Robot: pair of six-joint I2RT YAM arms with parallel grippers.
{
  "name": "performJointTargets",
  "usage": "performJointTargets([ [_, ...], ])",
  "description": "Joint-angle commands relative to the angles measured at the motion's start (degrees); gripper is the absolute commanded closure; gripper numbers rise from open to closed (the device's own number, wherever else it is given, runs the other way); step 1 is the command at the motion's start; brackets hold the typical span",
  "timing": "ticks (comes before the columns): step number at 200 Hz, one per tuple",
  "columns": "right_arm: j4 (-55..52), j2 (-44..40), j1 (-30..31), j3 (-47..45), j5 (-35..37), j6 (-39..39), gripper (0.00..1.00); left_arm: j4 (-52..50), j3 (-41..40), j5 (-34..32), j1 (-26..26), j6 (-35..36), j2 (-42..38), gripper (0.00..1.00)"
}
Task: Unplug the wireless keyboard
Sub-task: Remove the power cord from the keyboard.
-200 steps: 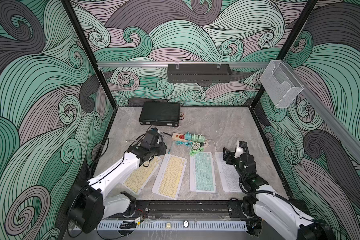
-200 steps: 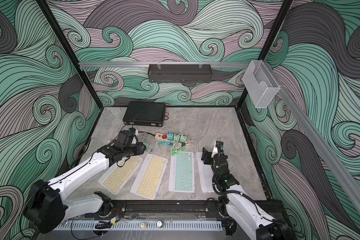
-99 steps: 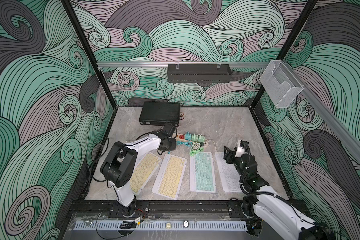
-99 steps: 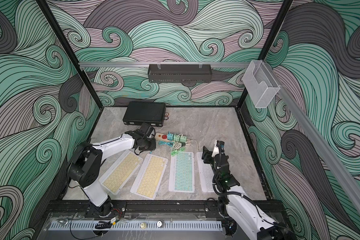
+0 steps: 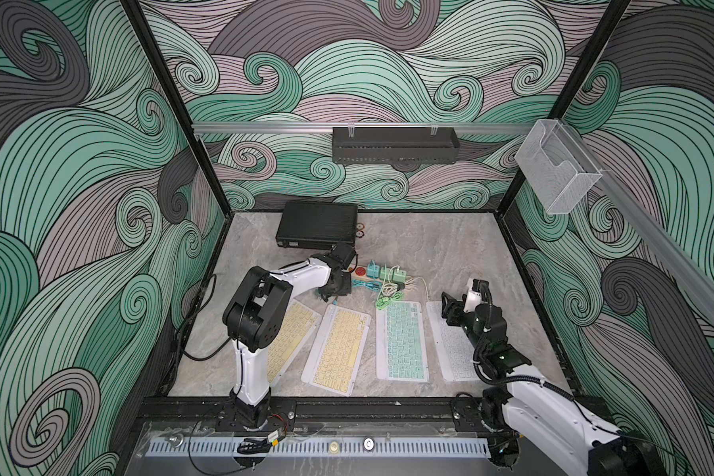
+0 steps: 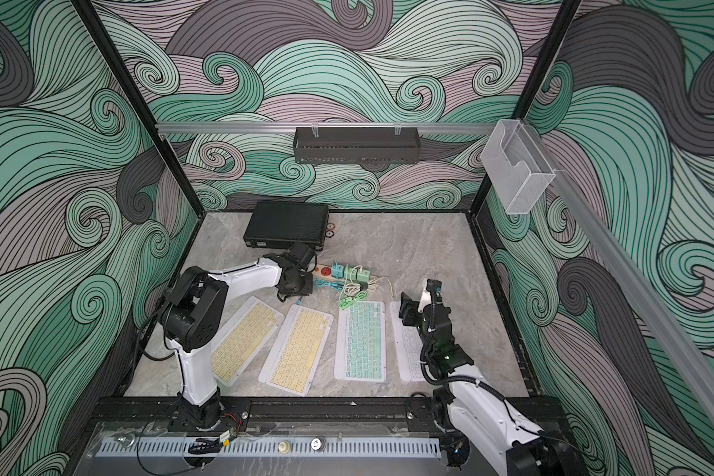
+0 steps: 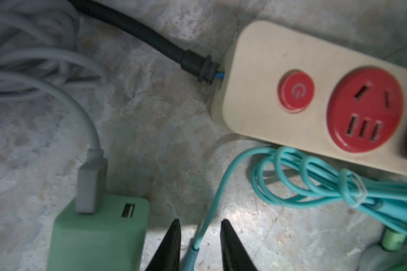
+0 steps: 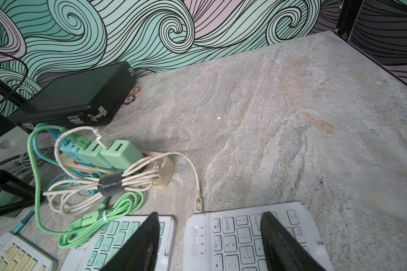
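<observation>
While the left gripper (image 7: 199, 221) is hanging low just in front of the power strip (image 7: 256, 70), its jaws are standing apart astride the teal cable (image 7: 219, 190). Bare table (image 7: 150, 140) is showing on either side of the cable, so this claw is released and pinching nothing. The cable is running from a coiled bundle against the strip's side down to a plug between the jaws. In a top view that plug is lying at the corner of the inner yellow keyboard (image 5: 339, 350) nearest the strip; whether it is seated cannot be told. A green charger (image 7: 99, 234) with a grey cable (image 7: 89, 187) in it is lying off the strip, beside its switch end.

The right gripper (image 8: 210, 214) is hovering over the white keyboard (image 8: 244, 241) at the end facing the strip, jaws wide and holding nothing. A white cable (image 8: 195, 173) is leading from a charger on the strip into that keyboard's corner. The teal keyboard (image 5: 400, 338) and outer yellow keyboard (image 5: 291, 334) are lying in the same row on the robot's side of the strip.
</observation>
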Motion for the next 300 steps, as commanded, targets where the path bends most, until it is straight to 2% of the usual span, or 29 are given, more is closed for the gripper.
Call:
performJointTargets([
  [1,1.2,0.0,-0.2,1.2,-0.6,0.5,0.32,-3.0,2.5,-2.2,-0.4,1.2,1.8,0.68],
  [104,1.4,-0.6,-0.2,0.8,-1.2,0.3,0.32,-1.9,4.1,-0.4,-0.4,0.7,5.3,0.75],
  [170,1.5,-0.4,-0.2,0.9,-1.2,0.2,0.32,-1.5,4.9,-1.1,-0.4,1.1,6.4,0.89],
  [200,1.3,-0.4,-0.2,1.0,-1.5,0.1,0.33,-1.0,5.8,0.5,-0.4,1.1,7.5,1.00],
  [211,0.8,-0.7,-0.3,1.3,-1.4,0.1,0.33,-0.8,6.3,1.7,-0.4,1.5,7.8,1.00],
  [228,-3.9,-1.5,-0.2,3.2,-0.2,1.1,0.32,-0.4,6.6,2.9,-0.4,1.9,7.9,1.00],
  [242,-12.3,-2.4,-0.2,6.5,1.2,3.8,0.32,-0.7,7.2,3.3,-0.4,1.8,7.8,1.00],
  [266,-17.1,-5.2,-0.3,9.3,-5.9,7.4,0.30,-0.8,8.0,4.7,-0.4,1.9,7.4,1.00],
  [287,-21.0,-7.5,-0.2,11.9,-11.1,13.2,0.19,-0.5,8.2,5.5,-0.4,1.8,6.6,1.00],
  [300,-21.9,-7.8,0.0,13.3,-16.3,14.0,0.18,-0.4,7.9,5.4,-0.4,1.6,5.6,1.00],
])
